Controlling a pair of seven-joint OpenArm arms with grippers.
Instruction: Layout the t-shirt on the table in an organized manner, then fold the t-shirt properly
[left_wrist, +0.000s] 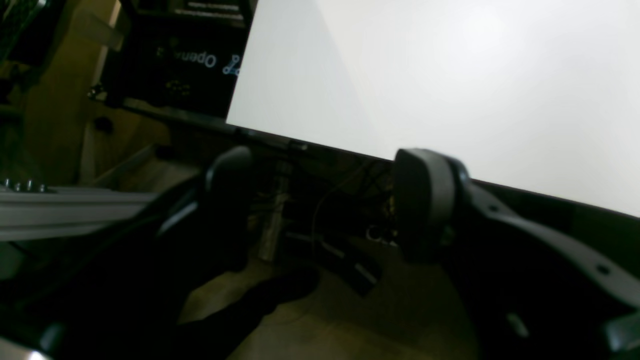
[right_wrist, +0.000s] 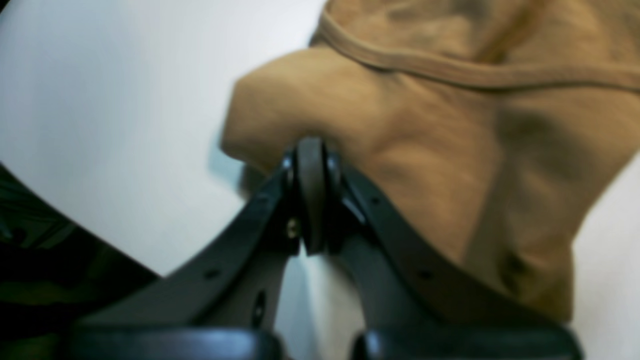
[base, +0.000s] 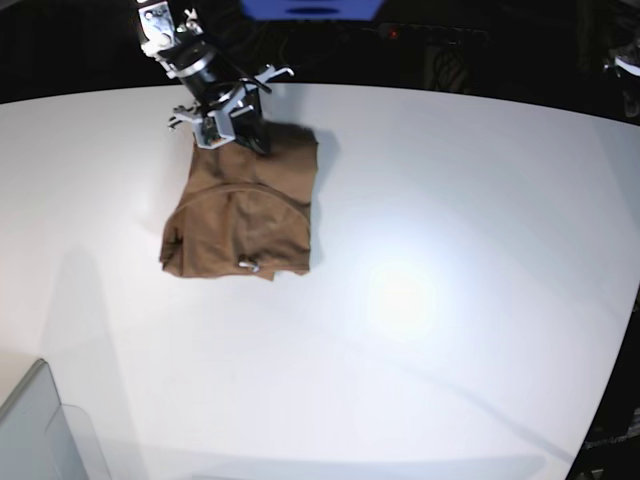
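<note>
At the lower left corner of the base view, a grey translucent bin (base: 45, 430) sits at the near edge of the large matte white table (base: 450, 300). Farther up, in the upper left part of the frame, the soft tan-brown short-sleeved t-shirt (base: 245, 215) lies bunched and wrinkled on the tabletop, a small pale tag (base: 248, 265) showing near its near hem. At the shirt's far edge the right gripper (right_wrist: 311, 150) has its black jaws pressed together on a fold of the cloth; the right wrist view shows a seam running across the fabric just beyond the grip. The left gripper (left_wrist: 325, 200) is off the table's edge, jaws spread wide apart with nothing between them, only dim floor and cables behind.
</note>
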